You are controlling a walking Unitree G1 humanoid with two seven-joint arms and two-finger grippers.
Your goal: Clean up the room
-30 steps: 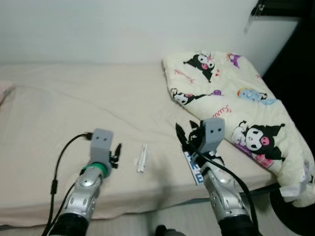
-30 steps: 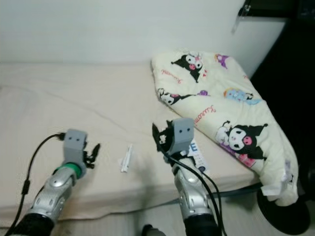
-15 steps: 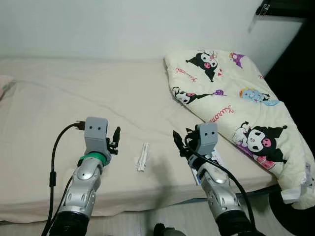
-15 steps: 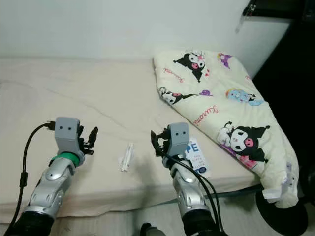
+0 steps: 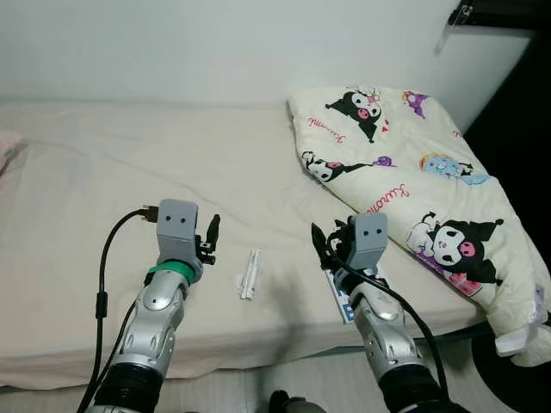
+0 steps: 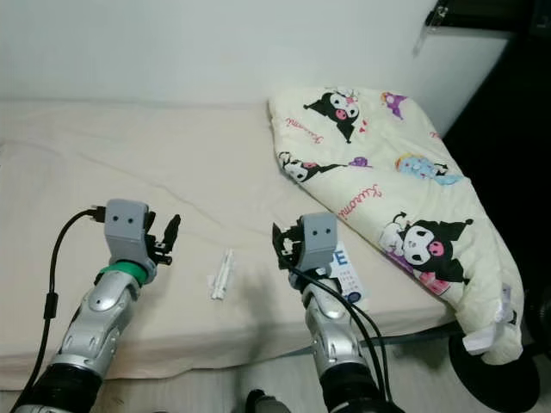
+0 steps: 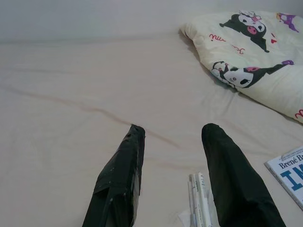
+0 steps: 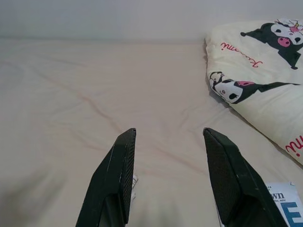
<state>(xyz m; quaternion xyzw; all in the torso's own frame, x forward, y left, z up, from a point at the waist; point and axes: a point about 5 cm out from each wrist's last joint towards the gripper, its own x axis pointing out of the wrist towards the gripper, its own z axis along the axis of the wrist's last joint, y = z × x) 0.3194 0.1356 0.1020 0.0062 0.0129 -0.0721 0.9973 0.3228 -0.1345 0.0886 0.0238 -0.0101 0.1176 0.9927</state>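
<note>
A thin white pen-like pair of sticks (image 5: 250, 274) lies on the cream bed sheet (image 5: 129, 172) near the front edge. My left gripper (image 5: 209, 237) hovers open just left of the sticks (image 7: 199, 198), fingers empty. My right gripper (image 5: 325, 242) is open and empty to their right, above a white and blue book (image 5: 343, 300) whose near part my arm hides. The book's corner (image 7: 289, 172) lies beside a folded cream blanket with black cartoon figures (image 5: 413, 172) on the right end of the bed.
A white wall (image 5: 215, 43) runs behind the bed. A pink pillow corner (image 5: 7, 148) shows at the far left. A dark gap (image 5: 516, 112) lies right of the bed, with a black round base (image 5: 516, 379) on the floor.
The head camera shifted slightly. My left gripper has moved right, closer to the white sticks. My right gripper drifted a little to the right over the book. Both stay open.
</note>
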